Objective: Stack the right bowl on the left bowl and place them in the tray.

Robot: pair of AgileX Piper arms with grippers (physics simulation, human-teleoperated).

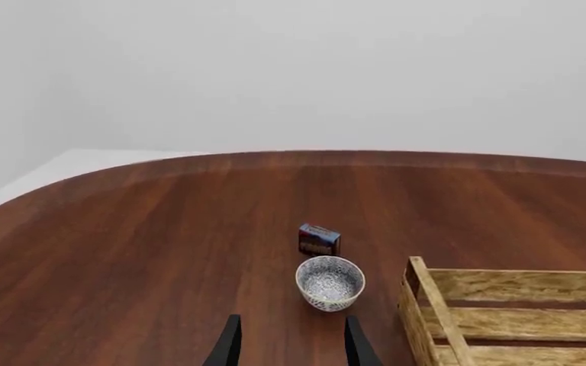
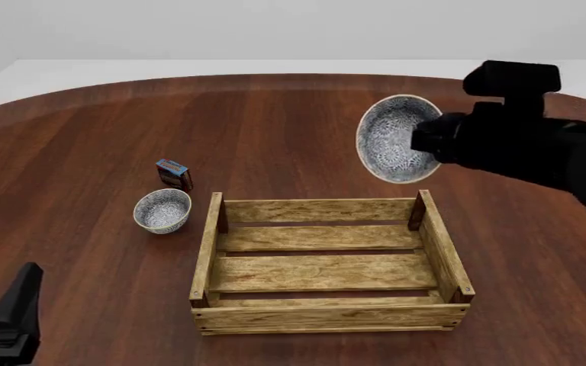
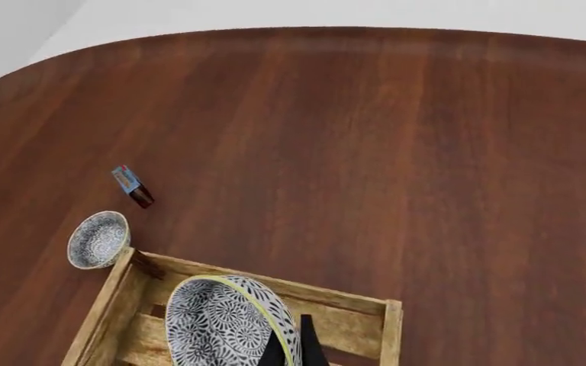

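Two dark fingers (image 1: 230, 345) of the left gripper (image 1: 288, 343) frame the near edge of the left wrist view, spread apart with nothing between them. Just beyond them on the brown table (image 1: 150, 252) sits the left bowl (image 1: 330, 283), upright, with a small red-blue box (image 1: 319, 239) just behind it and a corner of the tray (image 1: 497, 309) to its right.

From the front, the tray (image 2: 323, 305) lies in the middle near part of the table (image 2: 272, 130), with no bowl in it. That patterned bowl (image 2: 162, 210) rests just off the tray's far-left corner, the box (image 2: 175, 174) behind it. At right, the right gripper (image 2: 426, 145) carries the right bowl (image 2: 395, 137) aloft, tipped on edge, above the tray's far-right corner.

Seen from the right wrist, the fingertips (image 3: 304, 347) pinch the carried bowl's (image 3: 222, 324) rim over the tray (image 3: 354, 313); the other bowl (image 3: 98, 240) and box (image 3: 130, 185) lie left.
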